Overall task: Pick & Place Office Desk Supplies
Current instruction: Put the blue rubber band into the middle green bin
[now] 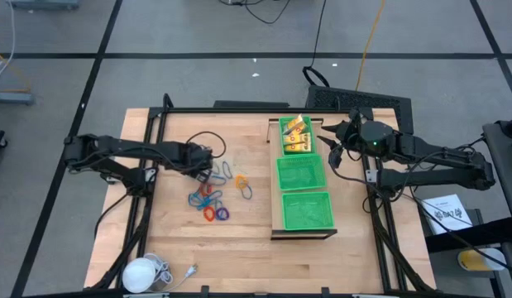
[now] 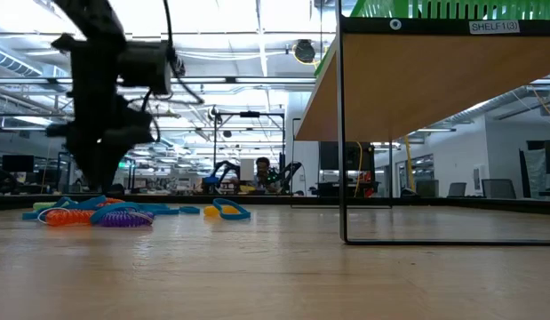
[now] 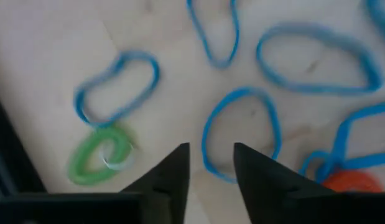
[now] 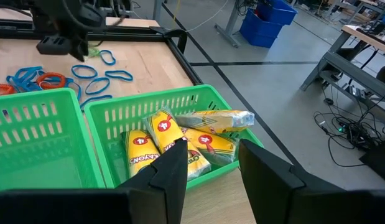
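- The left hand (image 3: 208,171) hovers low over the scatter of rings on the desk (image 1: 239,232), its two dark fingers parted by a narrow gap and holding nothing.
- Just ahead of those fingertips a blue ring (image 3: 242,134) lies flat on the wood, its near edge showing in the gap between them; a green coiled ring (image 3: 99,155) sits off to one side, further blue loops (image 3: 316,59) lie beyond, and an orange ring (image 3: 351,182) peeks in at the other side.
- By the look of it, the step in hand is the pick: the left hand is lined up on a ring but has not closed on one.
- The next move likely calls for a short drop to the desk and a pinch across the thin band, which lies flat and could slip from the fingers.
- From above, the ring cluster (image 1: 212,194) lies just beside the left hand on the side toward the green mesh tray (image 1: 303,178), which stands well apart from it.
- The right hand (image 4: 208,165) waits beside the tray's end compartment, fingers partly open and empty, with the yellow packets (image 4: 173,146) lying in that compartment just ahead of it.
- The two other compartments (image 1: 305,209) look empty, so most of the sorting appears still to be done.
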Robot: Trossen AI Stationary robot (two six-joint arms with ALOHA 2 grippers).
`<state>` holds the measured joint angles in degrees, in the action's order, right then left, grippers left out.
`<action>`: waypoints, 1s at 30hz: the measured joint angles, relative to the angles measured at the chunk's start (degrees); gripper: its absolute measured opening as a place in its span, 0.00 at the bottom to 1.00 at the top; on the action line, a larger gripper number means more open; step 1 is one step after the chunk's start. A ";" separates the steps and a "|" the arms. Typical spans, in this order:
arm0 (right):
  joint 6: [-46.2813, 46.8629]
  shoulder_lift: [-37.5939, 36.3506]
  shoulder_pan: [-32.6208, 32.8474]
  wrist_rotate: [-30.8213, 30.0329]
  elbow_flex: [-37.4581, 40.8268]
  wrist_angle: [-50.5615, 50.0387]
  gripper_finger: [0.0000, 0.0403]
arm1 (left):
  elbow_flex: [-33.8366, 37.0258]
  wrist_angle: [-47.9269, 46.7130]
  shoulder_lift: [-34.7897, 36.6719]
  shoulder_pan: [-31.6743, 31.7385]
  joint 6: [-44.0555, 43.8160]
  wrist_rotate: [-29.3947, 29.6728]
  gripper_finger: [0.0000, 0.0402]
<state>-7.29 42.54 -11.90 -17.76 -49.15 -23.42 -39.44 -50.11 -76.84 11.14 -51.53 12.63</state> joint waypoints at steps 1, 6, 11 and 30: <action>-0.02 0.00 0.00 0.00 0.00 0.00 0.33 | 1.14 1.58 0.00 0.44 0.57 -1.31 0.39; -0.04 0.00 -0.01 0.02 0.00 -0.01 0.33 | 5.06 7.78 0.02 2.61 0.80 -3.28 0.51; 0.13 0.00 0.00 0.02 0.00 -0.02 0.33 | 7.45 9.03 0.20 4.24 -0.31 -2.11 0.54; 0.18 0.00 -0.01 0.04 0.00 0.00 0.33 | 10.38 15.90 0.24 4.46 -1.16 -4.96 0.03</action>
<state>-7.11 42.54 -11.91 -17.72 -49.15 -23.42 -29.06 -34.22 -76.60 15.59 -52.68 7.66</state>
